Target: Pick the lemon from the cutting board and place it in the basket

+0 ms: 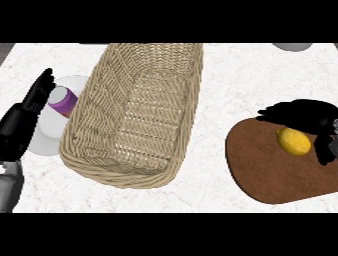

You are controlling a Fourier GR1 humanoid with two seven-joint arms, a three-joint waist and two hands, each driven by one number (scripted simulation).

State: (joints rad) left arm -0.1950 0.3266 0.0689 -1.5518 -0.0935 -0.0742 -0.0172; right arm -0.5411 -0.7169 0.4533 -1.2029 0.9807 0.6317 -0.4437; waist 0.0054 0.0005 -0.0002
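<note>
The small yellow oval lemon lay on the brown rounded wooden cutting board, at about 4 o'clock on the white marble tabletop. The black right robot hand was still open round it, with the fingers stretched nearly straight past the fruit's 12 o'clock end and the thumb down its 3 o'clock flank. The 9 o'clock side of the lemon was left bare. The long woven wicker basket stood well apart, toward 9 o'clock from the board, its open mouth facing up.

The main risk looked to be the hold itself. With only two sides of a smooth, rounded fruit covered, the lemon could squirt out toward 9 o'clock on the lift, then roll off the board. The carry also had to clear the basket's raised near rim. A low pass could knock the fruit free or shove the basket into the white round plate and the small purple-and-white container just beside its 9 o'clock wall. The left robot hand rested there at the 9 o'clock edge, fingers straight and pointing up, close to the plate.
</note>
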